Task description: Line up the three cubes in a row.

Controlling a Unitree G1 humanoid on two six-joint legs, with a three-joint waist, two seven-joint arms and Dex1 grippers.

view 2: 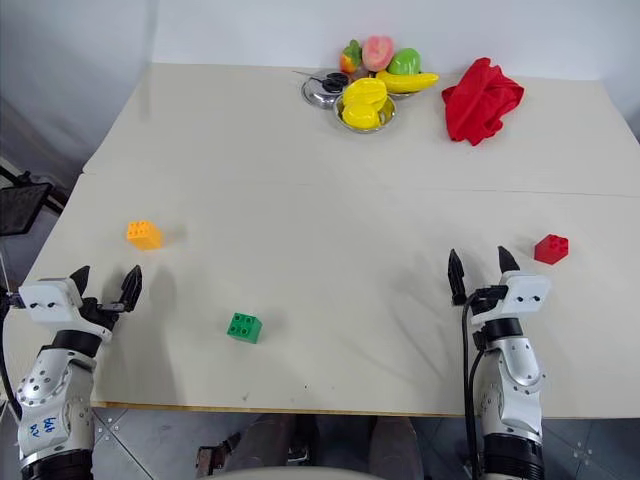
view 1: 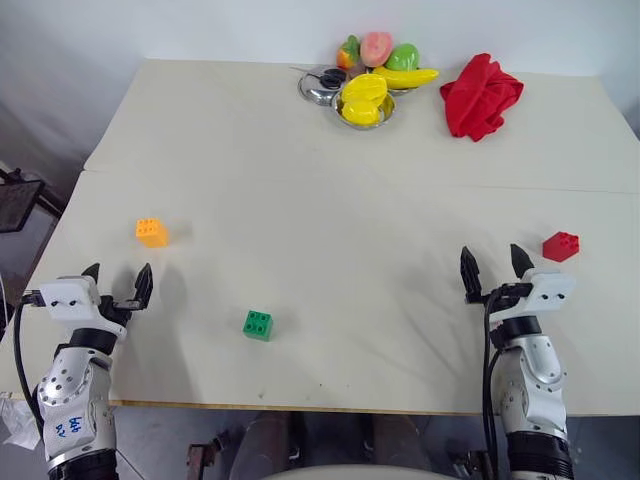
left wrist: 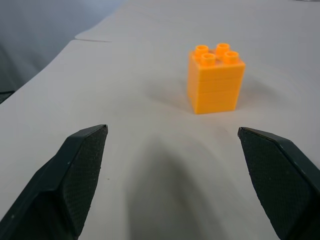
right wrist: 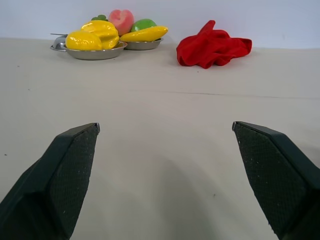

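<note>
Cream-coloured table in front of you, its top made of two boards with a seam running across the far half. Your three cubes lie scattered, well apart, no row formed. Orange cube sits studs up on your left side, ahead of the left end effector and apart from it; the left wrist view has it standing upright between and beyond the fingertips. Green cube sits nearer the front edge, toward the middle, to the right of the left end effector. Red cube rests on your right side, just beyond and to the right of the right end effector, not touching it.

Left end effector: fingers spread wide, nothing between them, hovering near the table's front left corner. Right end effector: fingers likewise spread wide and empty, over the front right part of the table, pointing toward the far edge.

Far edge of the table: metal bowls with toy fruits, yellow, green and pink pieces among them. Crumpled red cloth lies just to the right of the bowls
</note>
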